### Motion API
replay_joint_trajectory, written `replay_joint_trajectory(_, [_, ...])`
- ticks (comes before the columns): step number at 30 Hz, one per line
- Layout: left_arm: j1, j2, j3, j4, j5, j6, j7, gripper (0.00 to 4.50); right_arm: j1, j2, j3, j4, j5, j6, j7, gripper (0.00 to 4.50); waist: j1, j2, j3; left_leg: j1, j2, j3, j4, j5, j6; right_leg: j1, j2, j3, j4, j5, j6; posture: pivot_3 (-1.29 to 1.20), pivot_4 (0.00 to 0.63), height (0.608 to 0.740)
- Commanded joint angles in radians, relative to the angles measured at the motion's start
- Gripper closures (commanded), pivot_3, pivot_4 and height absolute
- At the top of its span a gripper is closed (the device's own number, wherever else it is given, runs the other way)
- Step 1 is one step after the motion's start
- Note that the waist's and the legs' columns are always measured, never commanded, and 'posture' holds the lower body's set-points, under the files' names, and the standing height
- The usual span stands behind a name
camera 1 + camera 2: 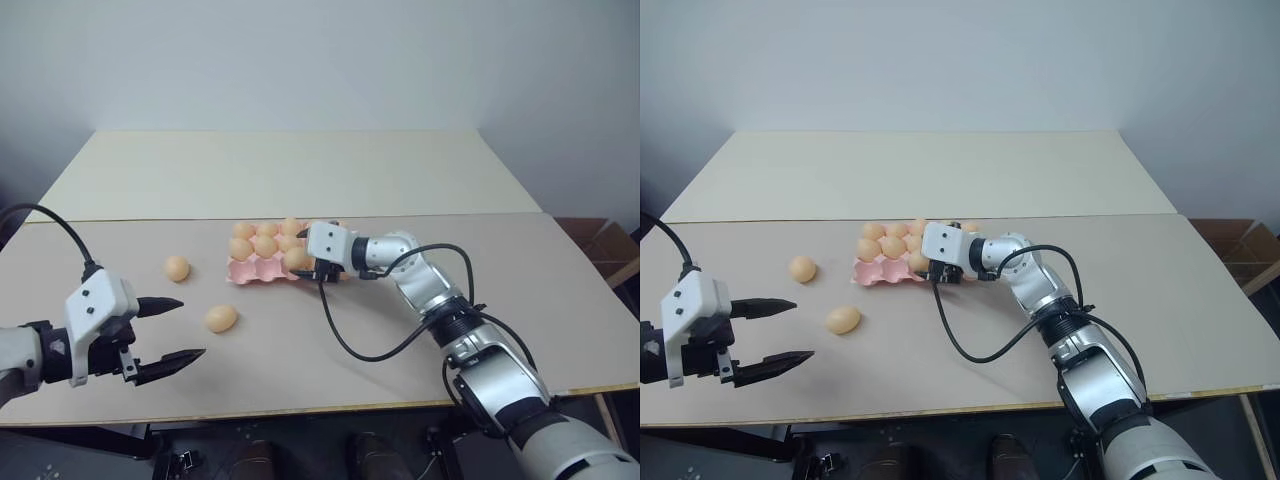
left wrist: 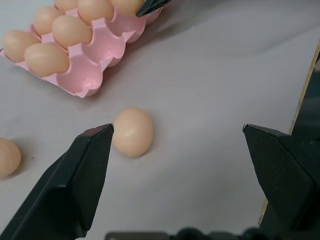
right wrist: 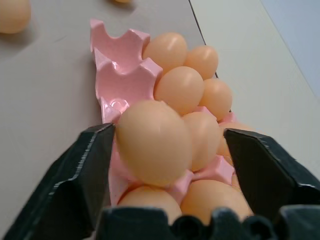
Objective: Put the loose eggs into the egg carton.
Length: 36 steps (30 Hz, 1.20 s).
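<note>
R gripper (image 1: 312, 262) sits over the near row of the egg carton (image 1: 248, 271), fingers spread wide in its wrist view. An egg (image 3: 152, 142) lies between them, touching the one finger (image 3: 80, 175) and clear of the other, so not gripped; it looks seated in a near-row cup, tho the cup itself is hidden under it. Carton is mid-table, most cups at the R end filled, a couple of near cups at the L end empty (image 2: 90, 75).

L gripper (image 1: 168, 330) hangs just above the table at the L front, also wide open, holding nothing.

Two loose eggs left on the table. One (image 1: 221, 318) is just beyond the L fingertips, lying ahead and a bit to the R of them, between that gripper and the carton. In the L wrist view it sits close beside one finger (image 2: 85, 170), well off from the other. Long axis looks roughly along the gripper's pointing line, tho the egg is nearly round so hard to be sure. Other egg (image 1: 177, 267) is further back, L of the carton.

L arm is clearly nearer both. Judgement: next pick is the L's, needs a small shift to centre the near egg between the fingers before closing
</note>
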Motion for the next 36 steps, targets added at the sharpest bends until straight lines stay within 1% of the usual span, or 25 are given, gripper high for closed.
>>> replay_joint_trajectory(1, [-0.005, 0.003, 0.022, -0.014, 0.002, 0.000, 0.005, 0.00, -0.029, 0.005, -0.026, -0.018, 0.013, -0.028, 0.006, 0.03, -0.001, 0.000, 0.000, 0.000, 0.000, 0.000, 0.000, 0.000, 0.000, 0.000, 0.000, 0.000, 0.000, 0.000, 0.000, 0.00, 0.150, 0.740])
replay_joint_trajectory(4, [-0.007, 0.005, 0.018, -0.010, 0.003, -0.005, 0.005, 0.00, -0.020, -0.003, -0.029, -0.041, 0.006, -0.031, 0.000, 0.03, -0.001, 0.000, 0.000, 0.000, 0.000, 0.000, 0.000, 0.000, 0.000, 0.000, 0.000, 0.000, 0.000, 0.000, 0.000, 0.00, 0.150, 0.740])
replay_joint_trajectory(7, [-0.006, 0.004, 0.016, -0.007, 0.005, -0.009, 0.002, 0.00, 0.011, -0.033, -0.034, -0.121, -0.004, -0.019, -0.005, 0.03, -0.001, 0.000, 0.000, 0.000, 0.000, 0.000, 0.000, 0.000, 0.000, 0.000, 0.000, 0.000, 0.000, 0.000, 0.000, 0.00, 0.150, 0.740])
replay_joint_trajectory(8, [-0.004, 0.003, 0.017, -0.007, 0.005, -0.009, 0.000, 0.00, 0.035, -0.052, -0.040, -0.174, 0.003, -0.005, 0.006, 0.03, 0.000, 0.000, 0.000, 0.000, 0.000, 0.000, 0.000, 0.000, 0.000, 0.000, 0.000, 0.000, 0.000, 0.000, 0.000, 0.00, 0.150, 0.740])
replay_joint_trajectory(12, [-0.018, -0.015, 0.011, 0.016, -0.028, -0.008, -0.010, 0.00, 0.175, -0.155, -0.096, -0.481, 0.110, 0.146, 0.104, 0.03, 0.013, 0.000, 0.000, -0.001, 0.000, 0.000, 0.000, 0.000, 0.000, 0.000, -0.001, -0.001, -0.001, 0.000, 0.000, 0.00, 0.150, 0.740])
replay_joint_trajectory(15, [-0.019, -0.022, 0.007, 0.050, -0.030, -0.014, -0.027, 0.00, 0.285, -0.265, -0.138, -0.678, 0.180, 0.237, 0.176, 0.03, 0.013, 0.000, 0.000, -0.001, -0.001, 0.000, 0.000, 0.000, 0.000, 0.000, -0.001, -0.001, -0.002, -0.001, 0.001, 0.00, 0.150, 0.740])
replay_joint_trajectory(18, [-0.009, -0.037, 0.048, 0.090, -0.057, -0.003, -0.049, 0.00, 0.366, -0.354, -0.173, -0.800, 0.224, 0.304, 0.207, 0.03, 0.010, 0.000, 0.000, 0.000, -0.001, 0.001, 0.000, 0.000, 0.000, 0.001, -0.002, 0.000, -0.002, -0.004, -0.004, 0.00, 0.150, 0.740])
replay_joint_trajectory(21, [0.034, -0.060, 0.163, 0.141, -0.131, 0.036, -0.104, 0.00, 0.445, -0.414, -0.217, -0.897, 0.261, 0.362, 0.210, 0.03, 0.003, 0.000, 0.000, 0.002, 0.001, 0.001, 0.000, 0.000, 0.000, 0.001, 0.000, 0.000, -0.001, -0.004, -0.004, 0.00, 0.150, 0.740])
replay_joint_trajectory(24, [0.128, -0.051, 0.255, 0.162, -0.117, 0.048, -0.165, 0.00, 0.493, -0.446, -0.237, -0.951, 0.270, 0.394, 0.194, 0.03, 0.000, 0.000, 0.000, 0.004, 0.002, 0.002, -0.001, -0.001, -0.001, 0.000, 0.000, 0.000, 0.000, -0.004, -0.005, 0.00, 0.150, 0.740])
replay_joint_trajectory(27, [0.202, -0.042, 0.282, 0.175, -0.059, 0.017, -0.188, 0.00, 0.528, -0.457, -0.236, -0.986, 0.254, 0.409, 0.163, 0.03, 0.007, 0.000, 0.000, 0.004, 0.001, 0.002, -0.001, -0.001, -0.001, 0.000, -0.001, 0.000, -0.001, -0.005, -0.005, 0.00, 0.150, 0.740])
replay_joint_trajectory(29, [0.210, -0.042, 0.281, 0.178, -0.046, 0.005, -0.186, 0.00, 0.540, -0.455, -0.230, -1.000, 0.245, 0.418, 0.145, 0.03, 0.011, 0.000, 0.000, 0.004, 0.001, 0.003, -0.001, -0.002, -0.004, 0.000, -0.002, 0.000, -0.001, -0.005, -0.005, 0.00, 0.150, 0.740])
replay_joint_trajectory(30, [0.206, -0.044, 0.277, 0.180, -0.043, 0.003, -0.180, 0.00, 0.547, -0.454, -0.224, -1.008, 0.237, 0.419, 0.135, 0.03, 0.015, -0.001, 0.000, 0.004, 0.001, 0.003, -0.001, -0.005, -0.008, 0.000, -0.002, 0.000, -0.002, -0.005, -0.005, 0.00, 0.150, 0.740])
replay_joint_trajectory(32, [0.192, -0.047, 0.261, 0.183, -0.036, -0.002, -0.165, 0.00, 0.556, -0.453, -0.216, -1.020, 0.232, 0.425, 0.122, 0.03, 0.019, -0.001, -0.001, 0.004, 0.000, 0.002, -0.001, -0.005, -0.009, 0.000, -0.003, -0.001, -0.002, -0.005, -0.005, 0.00, 0.150, 0.740])
replay_joint_trajectory(34, [0.164, -0.049, 0.231, 0.182, -0.032, -0.003, -0.140, 0.00, 0.561, -0.452, -0.212, -1.027, 0.231, 0.430, 0.114, 0.03, 0.020, -0.001, -0.001, 0.003, 0.000, 0.002, -0.001, -0.005, -0.009, 0.001, -0.003, -0.001, -0.002, -0.005, -0.005, 0.00, 0.150, 0.740])
replay_joint_trajectory(36, [0.111, -0.058, 0.164, 0.175, -0.022, -0.015, -0.097, 0.00, 0.565, -0.452, -0.206, -1.031, 0.227, 0.431, 0.106, 0.03, 0.020, -0.001, -0.001, 0.002, 0.000, 0.002, -0.001, -0.005, -0.009, 0.000, -0.003, 0.000, -0.003, -0.005, -0.005, 0.00, 0.150, 0.740])
